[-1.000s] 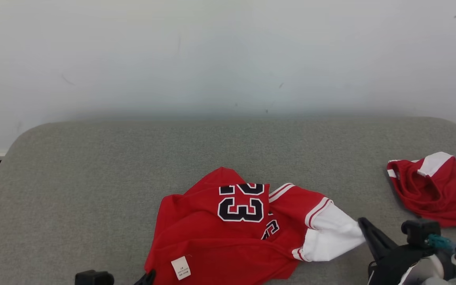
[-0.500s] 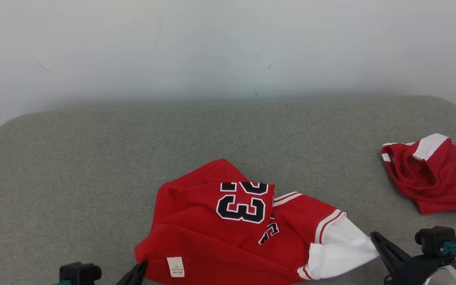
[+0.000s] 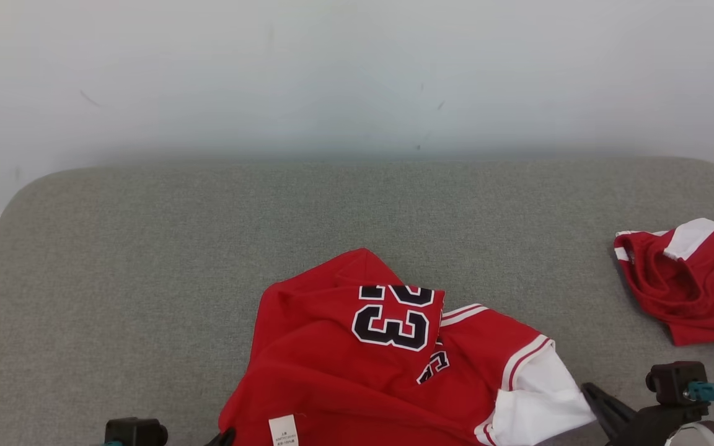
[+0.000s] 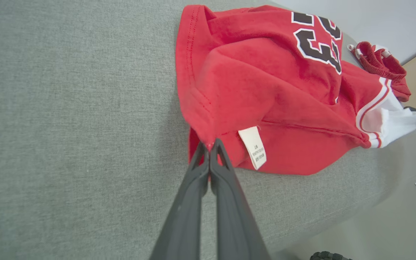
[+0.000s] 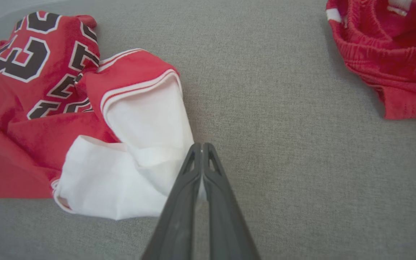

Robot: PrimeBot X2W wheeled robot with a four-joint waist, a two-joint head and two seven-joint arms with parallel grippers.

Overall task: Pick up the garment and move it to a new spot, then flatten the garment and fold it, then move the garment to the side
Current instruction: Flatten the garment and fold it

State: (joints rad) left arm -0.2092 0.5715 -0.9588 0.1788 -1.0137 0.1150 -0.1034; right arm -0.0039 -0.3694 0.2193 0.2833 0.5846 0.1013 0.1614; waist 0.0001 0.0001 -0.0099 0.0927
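Observation:
A red jersey [image 3: 357,365] with a black "23" and white sleeve lies crumpled on the grey cushion near its front edge. My left gripper [image 4: 209,146] is shut on the jersey's red hem [image 4: 197,126], beside the white care label [image 4: 253,147]. My right gripper [image 5: 201,146] is shut on the white sleeve [image 5: 146,144] at the jersey's right end. In the head view the right gripper [image 3: 592,391] touches the sleeve tip [image 3: 540,396] at the lower right, and the left gripper [image 3: 227,437] peeks in at the bottom edge.
A second red garment with white trim [image 3: 691,279] lies bunched at the cushion's right side. The grey cushion [image 3: 208,248] stretches wide behind and left of the jersey, ending at a pale wall [image 3: 357,74]. Its front edge [image 4: 338,220] drops to the floor.
The head camera has shifted, so the whole scene sits differently. The jersey has slid toward the front edge with both grippers holding it; the hem and label now sit lower.

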